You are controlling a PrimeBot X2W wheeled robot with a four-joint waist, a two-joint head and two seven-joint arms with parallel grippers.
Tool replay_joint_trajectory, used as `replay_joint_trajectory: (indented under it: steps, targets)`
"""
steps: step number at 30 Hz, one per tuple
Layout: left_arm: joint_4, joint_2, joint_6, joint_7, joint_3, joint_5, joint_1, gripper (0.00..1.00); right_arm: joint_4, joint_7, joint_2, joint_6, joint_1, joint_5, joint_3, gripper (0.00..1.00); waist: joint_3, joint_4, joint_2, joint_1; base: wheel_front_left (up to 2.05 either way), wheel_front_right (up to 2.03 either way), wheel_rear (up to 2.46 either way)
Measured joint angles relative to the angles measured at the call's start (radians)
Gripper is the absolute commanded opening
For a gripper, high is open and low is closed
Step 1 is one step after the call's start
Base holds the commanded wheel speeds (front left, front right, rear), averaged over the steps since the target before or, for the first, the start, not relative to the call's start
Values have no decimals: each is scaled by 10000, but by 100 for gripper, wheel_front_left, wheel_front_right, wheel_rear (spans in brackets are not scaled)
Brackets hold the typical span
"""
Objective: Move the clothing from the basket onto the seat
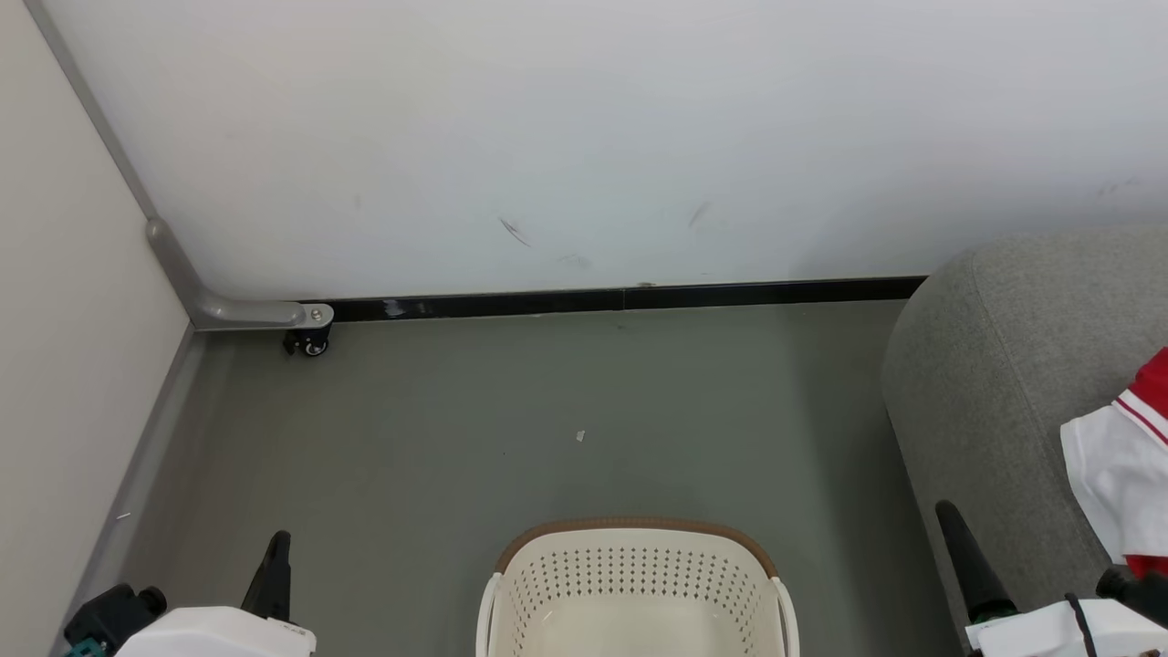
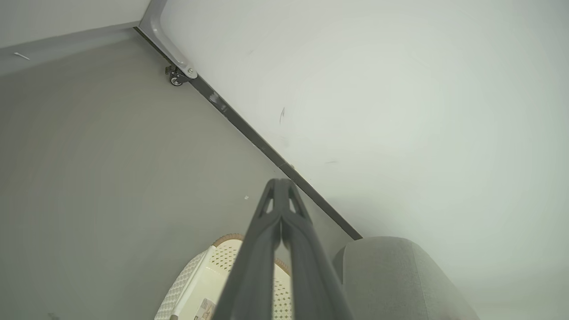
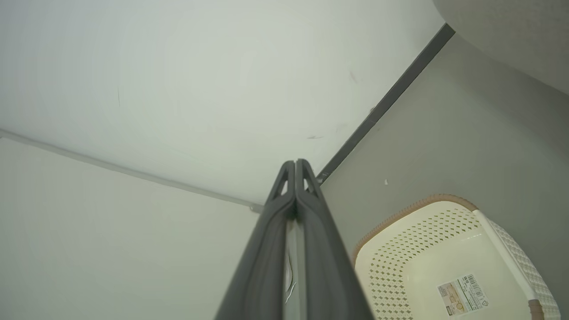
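In the head view the basket [image 1: 639, 527] stands on the grey floor [image 1: 411, 429] at the bottom centre, and the seat [image 1: 995, 365] is at the right, near the basket but not touching it. The clothing [image 1: 1118, 474], red and white, lies on the seat at the right edge. The left gripper [image 1: 276, 558] is at the lower left and the right gripper [image 1: 958, 538] at the lower right, in front of the seat. In the left wrist view the left gripper's two fingers are pressed together with nothing between them, above the basket and the seat. In the right wrist view the right gripper is closed in the same way and holds nothing; beside it the basket shows a barcode sticker [image 3: 462, 295] on its bottom.
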Motion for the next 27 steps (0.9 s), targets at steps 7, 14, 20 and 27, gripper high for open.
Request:
replay_joint_trajectory:
  steps: [7,14,20,27]
  targets:
    - [-31,-48,-293,188,240,-857,-1,0,242,174,-82,0,-249,1070,-12,0,82,-23,0,-41,0,0,0]
    - [-69,-82,-481,460,479,-1791,-4,0,380,347,-180,0,-416,2109,-36,0,143,-47,0,-54,0,0,0]
    - [-107,-128,-625,598,663,-2428,-9,0,558,437,-211,0,-601,2853,-48,0,174,-64,0,-57,0,0,0]
    - [-148,-236,-878,853,913,-3279,-25,0,667,646,-274,0,-815,3889,-79,0,207,-87,0,-59,0,0,0]
